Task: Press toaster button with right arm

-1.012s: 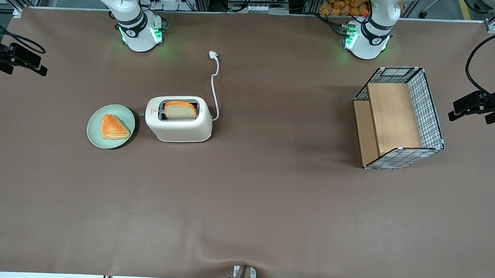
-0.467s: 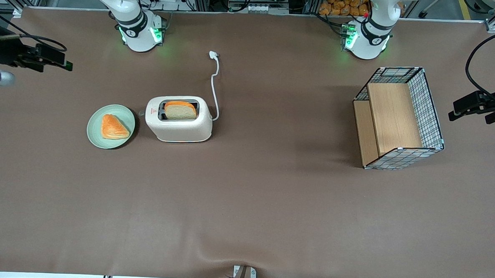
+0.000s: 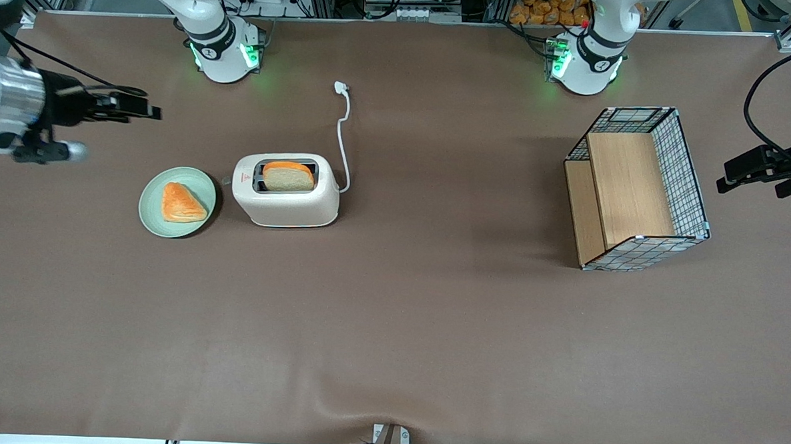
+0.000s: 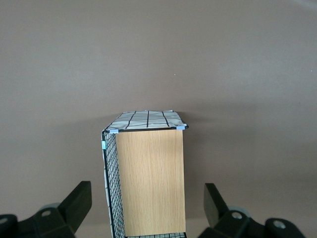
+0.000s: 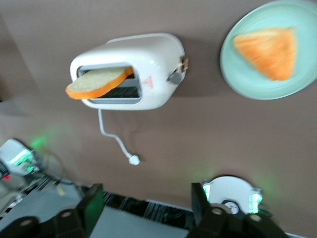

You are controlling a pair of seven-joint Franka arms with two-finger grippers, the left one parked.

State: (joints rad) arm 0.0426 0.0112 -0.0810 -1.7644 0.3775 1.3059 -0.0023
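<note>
The cream-white toaster (image 3: 285, 197) stands on the brown table with a bread slice (image 3: 289, 176) in one slot. Its small grey button (image 3: 226, 180) sticks out of the narrow end that faces the green plate (image 3: 152, 217). The right arm's gripper (image 3: 148, 110) hangs open and empty above the table. It is toward the working arm's end, farther from the front camera than the plate, and well apart from the toaster. The right wrist view shows the toaster (image 5: 153, 59), the button (image 5: 174, 76), the bread slice (image 5: 96, 82) and the gripper (image 5: 146, 196) with its fingers wide apart.
A pastry (image 3: 183, 203) lies on the plate beside the toaster. The white cord (image 3: 341, 133) runs from the toaster to its plug (image 3: 339, 86). A wire basket with wooden boards (image 3: 637, 189) lies toward the parked arm's end. The arm bases (image 3: 226, 51) stand at the table's back edge.
The right arm has swung in from the table's end toward the toaster, and its silver cuff has come into view. The toaster, bread and plate have not moved.
</note>
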